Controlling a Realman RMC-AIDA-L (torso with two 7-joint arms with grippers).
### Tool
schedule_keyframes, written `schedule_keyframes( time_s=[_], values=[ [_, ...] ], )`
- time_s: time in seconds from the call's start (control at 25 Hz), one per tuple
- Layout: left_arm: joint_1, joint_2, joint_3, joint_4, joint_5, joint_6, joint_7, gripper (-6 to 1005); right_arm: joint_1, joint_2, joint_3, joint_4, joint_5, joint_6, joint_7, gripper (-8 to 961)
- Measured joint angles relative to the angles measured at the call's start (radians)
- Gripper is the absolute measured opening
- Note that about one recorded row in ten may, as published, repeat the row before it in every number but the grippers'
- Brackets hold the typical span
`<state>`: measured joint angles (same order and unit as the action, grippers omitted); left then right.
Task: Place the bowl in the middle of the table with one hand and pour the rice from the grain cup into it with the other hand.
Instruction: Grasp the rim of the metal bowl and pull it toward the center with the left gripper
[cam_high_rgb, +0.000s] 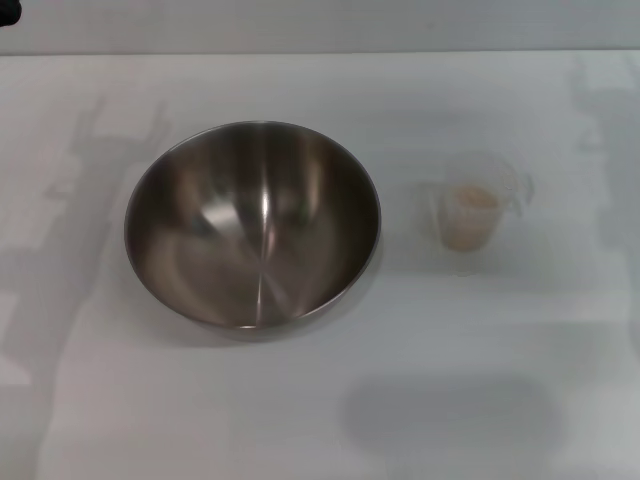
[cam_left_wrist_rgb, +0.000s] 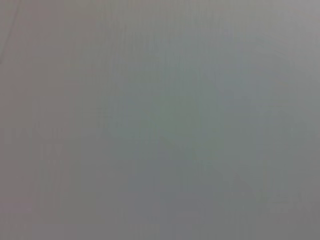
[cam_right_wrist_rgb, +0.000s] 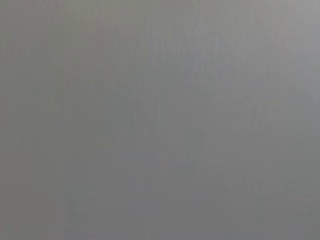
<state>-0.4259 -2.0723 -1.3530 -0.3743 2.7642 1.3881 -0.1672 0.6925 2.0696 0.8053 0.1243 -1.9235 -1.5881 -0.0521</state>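
I am looking down on the plain white matte table (cam_high_rgb: 300, 420), which is filling nearly the whole head view; its far edge is running across at twelve o'clock, well clear of both objects. My left claw is open and the right is partly open. Both wrist cameras are returning only a blank grey field.

The large round brushed stainless-steel mixing bowl (cam_high_rgb: 252, 225) is sitting upright and empty, slightly toward nine o'clock of the table's centre. I am judging it rigid, light for its width and slick on the polished wall; the thin rim is the only sound place for a pinch, most likely at its nine o'clock edge for my left claw.

The small transparent tapered plastic measuring cup (cam_high_rgb: 472, 212) is standing upright at three o'clock of the bowl, well apart from it, holding the off-white rice (cam_high_rgb: 472, 200). I am judging it light, easily tipped and liable to flex; a grip across the wall seems safest.

Open table is lying all around both items, so approach room is appearing ample.
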Motion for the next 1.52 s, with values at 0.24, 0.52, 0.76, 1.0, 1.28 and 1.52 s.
schedule_keyframes(
  time_s=[0.24, 0.52, 0.76, 1.0, 1.28, 1.52],
  values=[
    [-0.001, 0.0, 0.0, 0.0, 0.0, 0.0, 0.0, 815, 0.003, 0.0, 0.0, 0.0, 0.0, 0.001, 0.0, 654],
    [-0.002, 0.0, -0.013, -0.024, 0.0, -0.045, -0.002, 814, 0.004, 0.0, 0.0, 0.0, 0.0, 0.002, 0.0, 653],
    [0.069, 0.018, -0.17, -0.351, 0.008, -0.544, -0.094, 814, 0.003, 0.0, 0.0, -0.004, 0.0, 0.003, 0.0, 653],
    [0.151, 0.066, -0.239, -0.755, 0.01, -1.156, -0.145, 814, 0.0, 0.0, 0.0, -0.006, 0.0, 0.005, 0.0, 654],
    [0.183, 0.072, -0.334, -1.214, -0.021, -1.948, -0.03, 813, 0.009, 0.0, 0.0, -0.011, 0.001, 0.006, 0.0, 654],
    [0.15, 0.018, -0.479, -1.416, -0.185, -2.445, 0.273, 813, 0.014, 0.0, 0.0, -0.013, 0.002, 0.006, 0.0, 654]
  ],
)
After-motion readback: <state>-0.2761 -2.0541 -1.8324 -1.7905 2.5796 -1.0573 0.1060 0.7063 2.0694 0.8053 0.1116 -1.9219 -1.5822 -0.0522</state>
